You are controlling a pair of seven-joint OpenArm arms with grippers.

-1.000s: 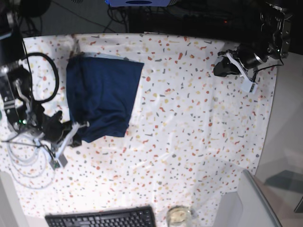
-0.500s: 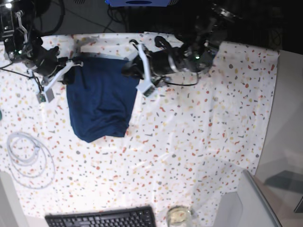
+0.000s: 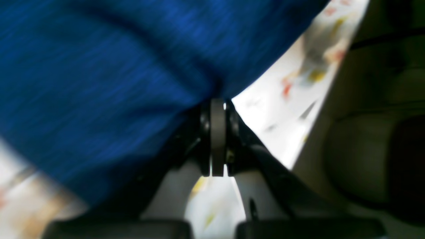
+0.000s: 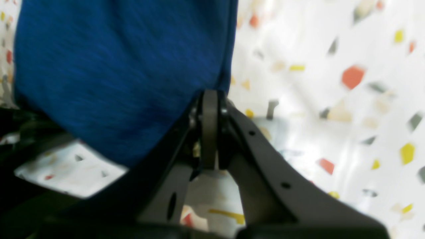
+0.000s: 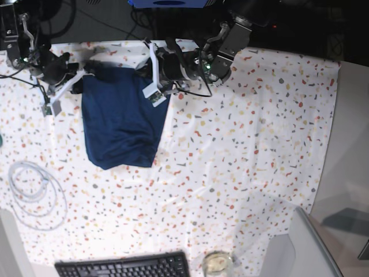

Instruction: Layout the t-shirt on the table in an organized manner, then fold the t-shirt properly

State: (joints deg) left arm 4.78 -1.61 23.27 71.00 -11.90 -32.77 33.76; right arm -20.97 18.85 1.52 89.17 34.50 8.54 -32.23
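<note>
The dark navy-blue soft fabric t-shirt [image 5: 120, 118] lies folded in the upper left of the base view, on the table [image 5: 242, 144] with its white speckled cloth. The left gripper [image 5: 144, 72] is closed on the shirt's upper right corner, the right gripper [image 5: 86, 72] on its upper left corner. Both wrist views are blurred, but blue cloth seems pinched between the pressed fingers [image 3: 217, 132] in each

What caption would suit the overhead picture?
Two grippers, left and right, pinch the navy t-shirt's far corners on the speckled table.
</note>
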